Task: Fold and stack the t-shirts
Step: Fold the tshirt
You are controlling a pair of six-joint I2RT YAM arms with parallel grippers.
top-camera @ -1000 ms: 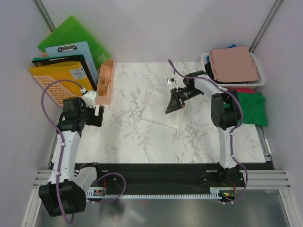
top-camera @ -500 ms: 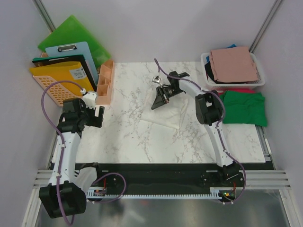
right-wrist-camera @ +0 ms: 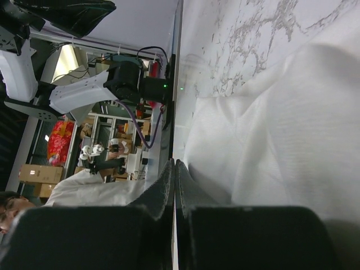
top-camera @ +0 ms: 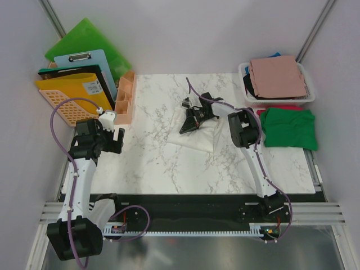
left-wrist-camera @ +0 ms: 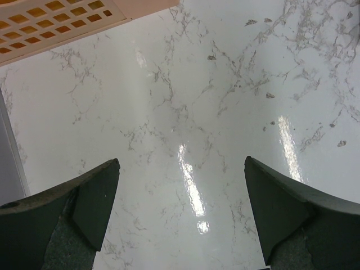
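Lying flat near the middle of the white marble table (top-camera: 146, 163): the cream-white cloth t-shirt (top-camera: 198, 138). The right gripper (top-camera: 187, 126) is held almost level at the shirt's far-left edge, jaws pressed fully together. In the wrist view the cloth sits just beside the fingertips, with nothing visibly pinched. A green t-shirt (top-camera: 289, 128) lies at the table's right edge. Behind it, a dusty-pink t-shirt (top-camera: 278, 76) tops the white plastic mesh basket (top-camera: 243, 70). The left gripper (left-wrist-camera: 181, 169) hovers over bare marble on the left, jaws spread wide, well apart from the shirts.
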